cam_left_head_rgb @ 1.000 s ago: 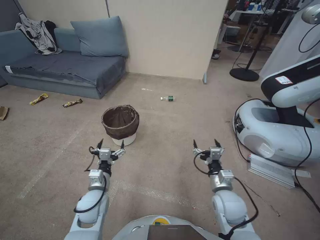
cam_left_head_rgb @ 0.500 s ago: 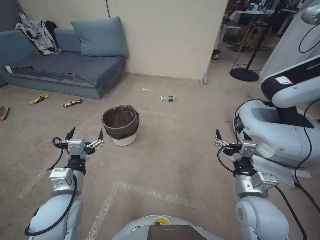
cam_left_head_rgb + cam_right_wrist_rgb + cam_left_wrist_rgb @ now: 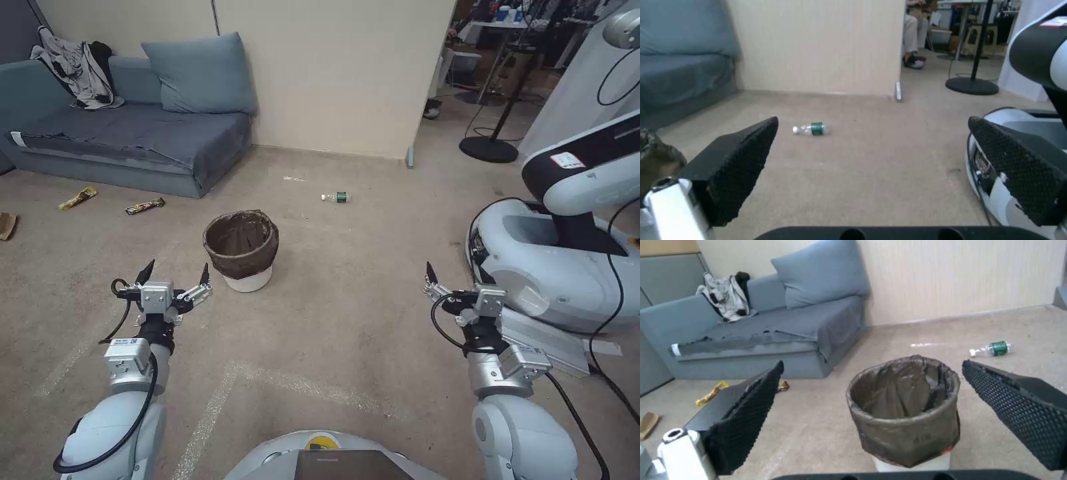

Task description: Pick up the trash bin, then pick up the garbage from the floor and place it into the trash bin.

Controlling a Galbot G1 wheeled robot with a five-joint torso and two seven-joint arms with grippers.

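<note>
Trash bin (image 3: 241, 250), upright on floor at 12 o'clock, ungrasped; left tool (image 3: 173, 279) spread apart facing it for pickup; right tool (image 3: 460, 287) apart, idle, 2 o'clock.

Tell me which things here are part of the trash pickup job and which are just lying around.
Part of the job:
trash bin
bottle
snack wrappers
brown paper scrap
left gripper, open
right gripper, open

Just lying about:
sofa
cushion
grey garment
other robot
</note>
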